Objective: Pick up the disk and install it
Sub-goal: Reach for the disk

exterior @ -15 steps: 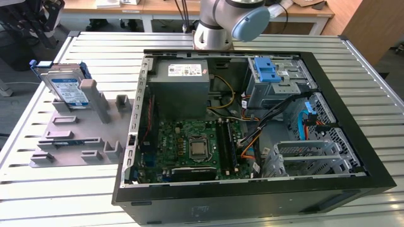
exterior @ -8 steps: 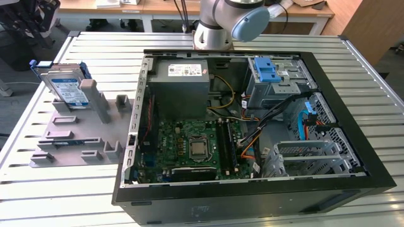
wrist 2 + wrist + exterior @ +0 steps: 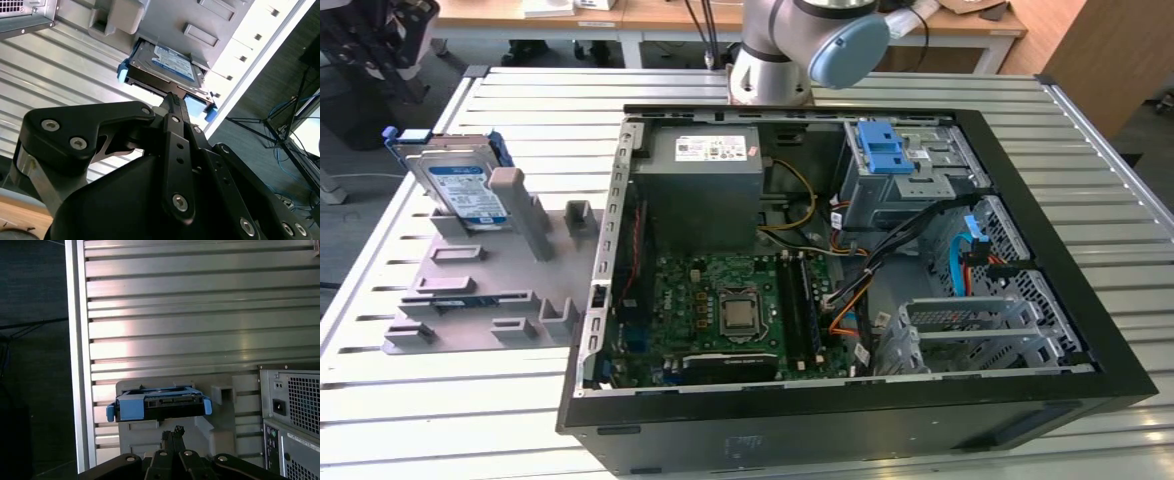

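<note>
Gripper [image 3: 173,432] hovers near the disk [image 3: 157,404] in its stand [image 3: 494,300], fingers closed, empty; squaring to its edges likely matters.

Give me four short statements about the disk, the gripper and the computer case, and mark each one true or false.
1. The disk stands in the grey fixture beside the computer case. True.
2. The gripper is holding the disk. False: it is apart from the disk, which rests in the fixture.
3. The computer case lies open, with its motherboard showing. True.
4. The disk's carrier frame is red. False: it is blue.
</note>
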Robot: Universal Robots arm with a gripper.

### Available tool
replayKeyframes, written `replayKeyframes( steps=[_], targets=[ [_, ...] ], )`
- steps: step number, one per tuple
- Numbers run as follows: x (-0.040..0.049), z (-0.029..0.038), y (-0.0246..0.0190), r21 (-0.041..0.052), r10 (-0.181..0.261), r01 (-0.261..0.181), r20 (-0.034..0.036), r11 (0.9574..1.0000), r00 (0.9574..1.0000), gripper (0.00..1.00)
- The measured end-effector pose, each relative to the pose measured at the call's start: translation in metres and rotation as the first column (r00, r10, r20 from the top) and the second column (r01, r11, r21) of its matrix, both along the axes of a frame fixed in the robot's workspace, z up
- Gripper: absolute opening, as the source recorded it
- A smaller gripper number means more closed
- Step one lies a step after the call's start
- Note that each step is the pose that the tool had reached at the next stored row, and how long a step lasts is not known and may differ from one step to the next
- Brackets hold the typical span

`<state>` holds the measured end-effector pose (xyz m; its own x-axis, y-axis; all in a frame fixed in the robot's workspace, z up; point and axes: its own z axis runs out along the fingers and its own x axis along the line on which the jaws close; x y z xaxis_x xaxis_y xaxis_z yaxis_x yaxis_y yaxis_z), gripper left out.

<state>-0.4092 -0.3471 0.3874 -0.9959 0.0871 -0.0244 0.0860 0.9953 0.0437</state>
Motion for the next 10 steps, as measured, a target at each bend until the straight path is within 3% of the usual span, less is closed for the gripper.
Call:
replayKeyframes(
  steps=[10],
  targets=[
    [-0.0100, -0.0003, 0.0001, -0.0001, -0.002, 0.002, 0.0000, 1.0000, 1.0000, 0.11]
  ],
)
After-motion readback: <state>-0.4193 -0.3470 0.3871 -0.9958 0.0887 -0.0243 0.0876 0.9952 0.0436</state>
